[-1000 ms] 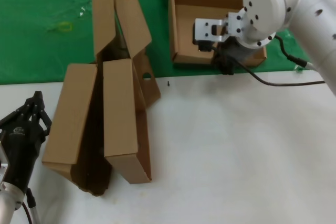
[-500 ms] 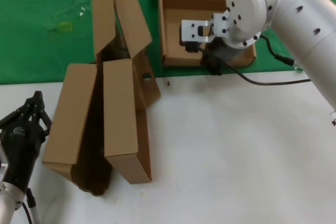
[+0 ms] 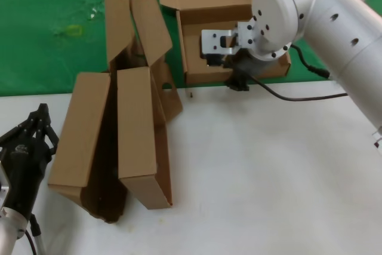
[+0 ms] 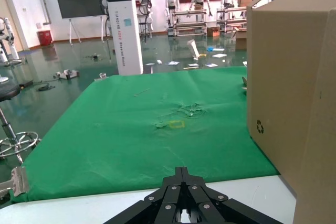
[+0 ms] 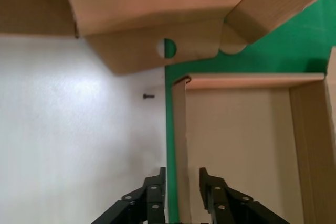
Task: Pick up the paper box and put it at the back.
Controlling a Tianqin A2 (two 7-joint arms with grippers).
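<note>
The paper box [image 3: 206, 77] lies open on the green cloth at the back [image 3: 48, 58], its lid folded away from me. My right gripper [image 3: 236, 82] is at the box's front wall. In the right wrist view this gripper [image 5: 181, 170] stands open astride that wall [image 5: 180, 129]. A strip of green shows between one finger and the wall, and the box floor [image 5: 236, 145] is on the other side. My left gripper [image 3: 40, 110] is parked at the near left over the white table, shut and empty [image 4: 182, 170].
Two other brown boxes [image 3: 89, 129] [image 3: 137, 129] lean together at the left, across the edge between cloth and white table [image 3: 268, 171]. One has a flap with a round hole [image 5: 157, 51]. A small black screw [image 3: 191, 95] lies near the cloth's edge.
The right gripper and the paper box have shifted left together across the green cloth, and more of the lid shows. The left arm has not moved.
</note>
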